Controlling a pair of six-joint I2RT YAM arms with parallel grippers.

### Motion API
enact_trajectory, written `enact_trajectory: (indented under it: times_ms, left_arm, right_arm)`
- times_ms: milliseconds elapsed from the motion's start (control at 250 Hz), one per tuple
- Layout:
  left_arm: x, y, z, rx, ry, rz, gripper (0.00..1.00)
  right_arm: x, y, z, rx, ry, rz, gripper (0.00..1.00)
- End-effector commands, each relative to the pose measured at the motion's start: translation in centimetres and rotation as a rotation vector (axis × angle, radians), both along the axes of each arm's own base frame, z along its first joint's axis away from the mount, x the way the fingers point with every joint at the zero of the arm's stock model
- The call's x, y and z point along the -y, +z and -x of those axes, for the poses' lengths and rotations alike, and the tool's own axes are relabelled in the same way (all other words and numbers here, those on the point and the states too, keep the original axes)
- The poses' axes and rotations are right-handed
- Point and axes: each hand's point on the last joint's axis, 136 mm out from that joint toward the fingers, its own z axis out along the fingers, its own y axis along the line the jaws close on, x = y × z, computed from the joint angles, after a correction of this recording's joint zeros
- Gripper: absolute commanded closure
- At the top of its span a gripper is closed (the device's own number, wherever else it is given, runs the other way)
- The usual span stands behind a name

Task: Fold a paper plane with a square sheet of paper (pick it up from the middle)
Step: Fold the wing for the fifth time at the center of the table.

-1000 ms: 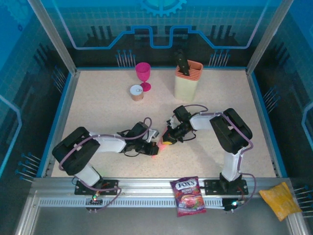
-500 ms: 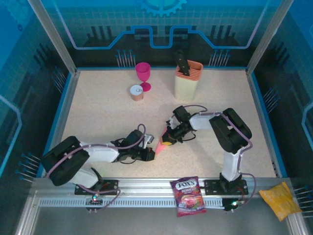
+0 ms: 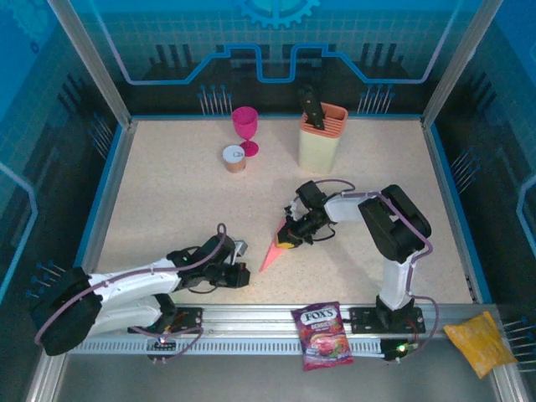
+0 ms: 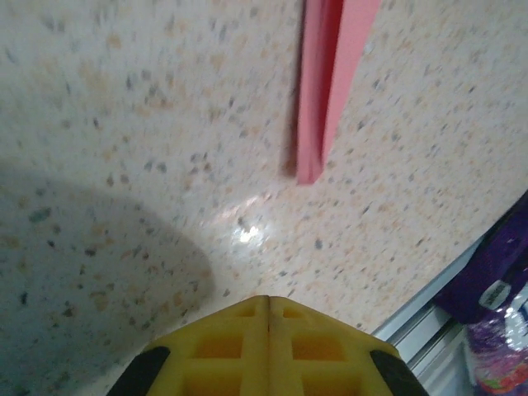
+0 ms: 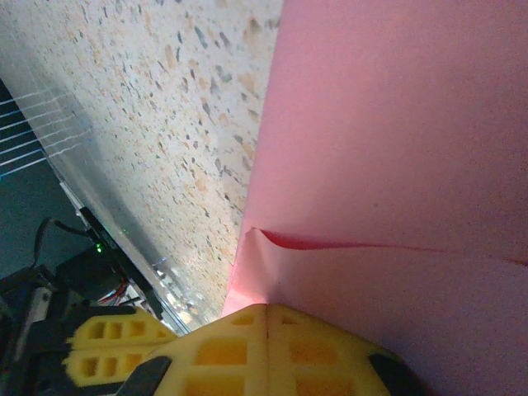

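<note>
plainly done as a fold, yet not safe: paper plane (image 3: 272, 251) lying on the table (image 3: 167, 184) beyond the candy bag (image 3: 322, 335) and slightly to its left, nose the end nearer the bag and aimed past its left side, wide tail farthest from the bag. right gripper (image 3: 291, 234) clamped near the plane's middle, fingers (image 5: 268, 338) squeezed together with pink paper puckered right at the grip. left gripper (image 3: 241, 272) closed on nothing, left of the bag, just short of the nose and not touching it. likely trouble from here: dragging or lifting by 1 pinch point, enough to deepen that pucker, twist the centre crease or spring the 2 wings apart; nose catching on the table and bending if pulled toward the bag; thin paper clinging to a finger on release and flipping over; a closed left gripper nudging the nose sideways if brought closer. best eased open slowly, then drawn straight up, away from the bag.
</note>
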Motion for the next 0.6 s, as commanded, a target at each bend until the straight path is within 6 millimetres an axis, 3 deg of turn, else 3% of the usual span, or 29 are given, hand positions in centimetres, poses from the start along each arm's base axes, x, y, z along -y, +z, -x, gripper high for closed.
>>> enact_trajectory:
  times_ms: [0,32,248,411,595]
  left_arm:
    - [1.2,1.7,-1.4,0.032,-0.043,0.001,1.0]
    - [1.9,2.0,-1.9,0.04,-0.058,0.011,1.0]
    - [6.6,2.7,-5.1,0.068,-0.158,0.064,1.0]
    - [7.7,1.5,-6.6,0.066,-0.182,0.058,1.0]
    - [7.7,-1.3,-6.7,0.023,-0.201,0.017,1.0]
  right_arm:
    - [7.1,-8.0,4.9,-0.171,-0.032,0.416,1.0]
    - [6.7,-7.7,4.0,-0.155,-0.036,0.404,1.0]
    - [6.4,-7.7,3.7,-0.148,-0.034,0.398,1.0]
    - [6.4,-7.6,3.7,-0.144,-0.036,0.399,1.0]
    - [6.6,-7.5,3.8,-0.146,-0.043,0.4,1.0]
